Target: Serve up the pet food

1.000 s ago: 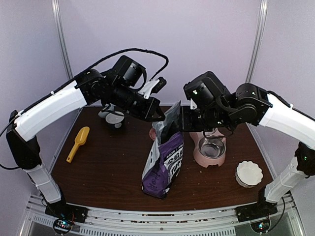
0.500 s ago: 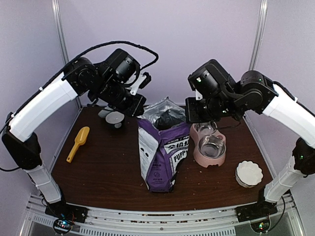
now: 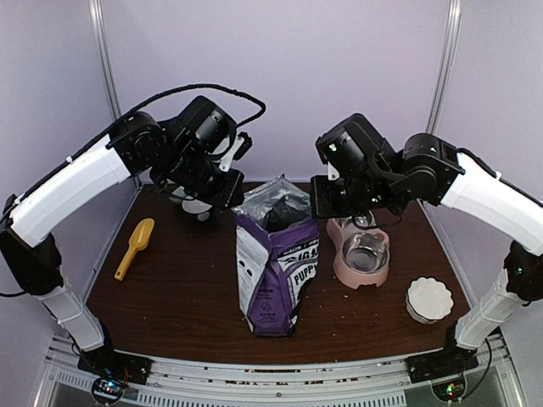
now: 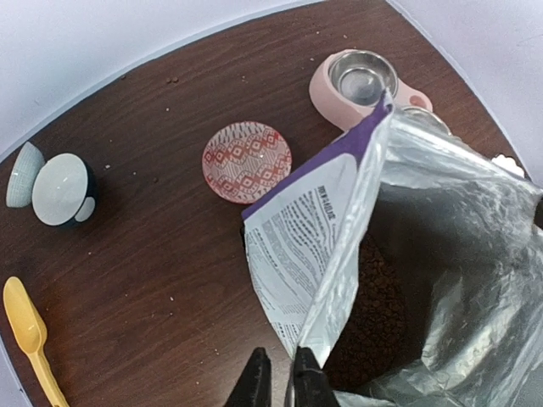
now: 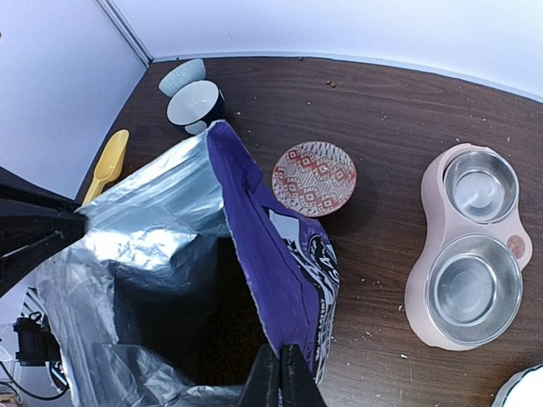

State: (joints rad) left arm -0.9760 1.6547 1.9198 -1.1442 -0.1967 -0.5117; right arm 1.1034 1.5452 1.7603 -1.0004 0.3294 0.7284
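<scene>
The purple pet food bag stands upright mid-table with its foil mouth spread open. My left gripper is slightly open at the left rim of the mouth, which shows between its fingertips in the left wrist view. My right gripper is shut on the purple right rim. The pet food is a brown granular heap deep inside the bag; in the right wrist view it is lost in shadow. The pink double feeder with steel bowls stands just right of the bag.
A yellow scoop lies at the left. Two small bowls sit at the back left. A red patterned plate lies behind the bag. A white scalloped bowl sits at the front right. Crumbs dot the table.
The bag was slumped and pinched narrow; both grippers have drawn its rims apart and it now stands upright with the mouth wide. The left arm shifted slightly left.
</scene>
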